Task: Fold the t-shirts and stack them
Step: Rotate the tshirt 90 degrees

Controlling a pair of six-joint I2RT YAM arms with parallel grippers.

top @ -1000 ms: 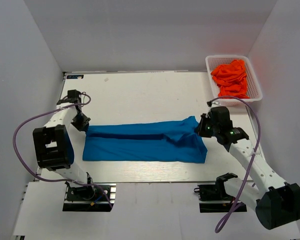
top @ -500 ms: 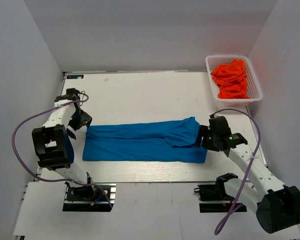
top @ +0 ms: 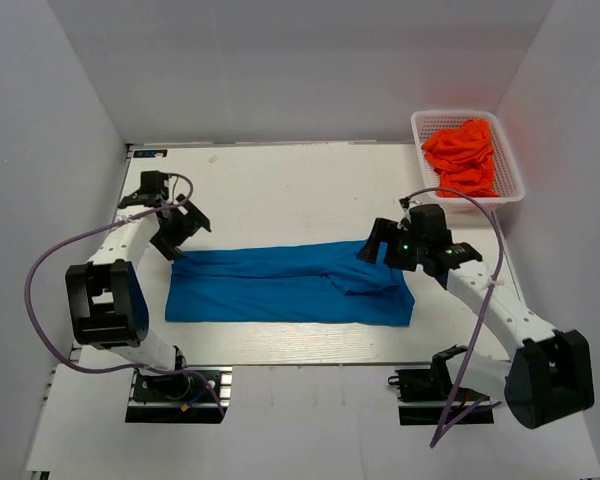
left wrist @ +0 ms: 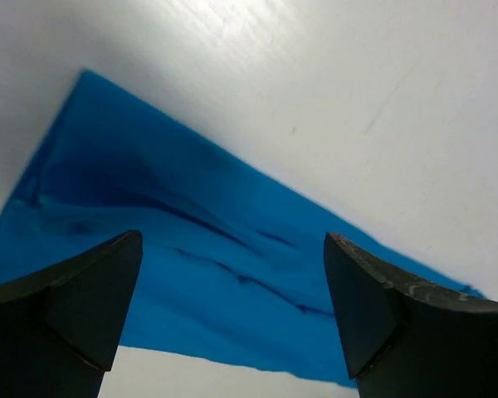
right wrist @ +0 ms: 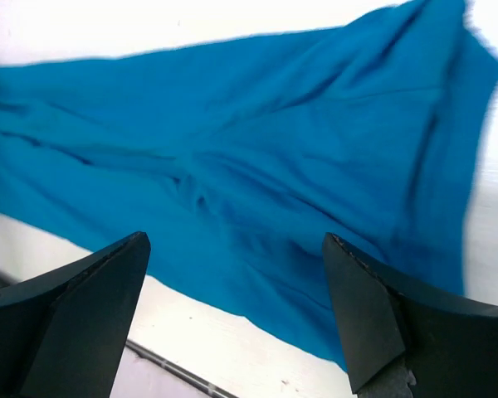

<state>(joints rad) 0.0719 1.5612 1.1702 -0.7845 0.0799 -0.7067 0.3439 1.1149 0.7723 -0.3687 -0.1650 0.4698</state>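
A bright blue t-shirt [top: 285,283] lies folded into a long band across the table's near half; it also fills the left wrist view [left wrist: 191,257] and the right wrist view [right wrist: 257,157]. Orange-red t-shirts [top: 464,156] are heaped in the white basket at the back right. My left gripper [top: 185,226] hovers open just above the blue shirt's left end, nothing between its fingers [left wrist: 75,298]. Open too, my right gripper [top: 378,246] hangs over the shirt's right end, holding nothing.
The white mesh basket [top: 508,160] stands at the table's back right corner, against the right wall. Grey walls close in on three sides. The table's near edge [top: 300,362] runs just below the blue shirt, with both arm bases beneath it.
Both grippers were shut on the blue shirt's ends and have let go and opened. The left one has lifted and drawn back from the cloth, which now lies flat.
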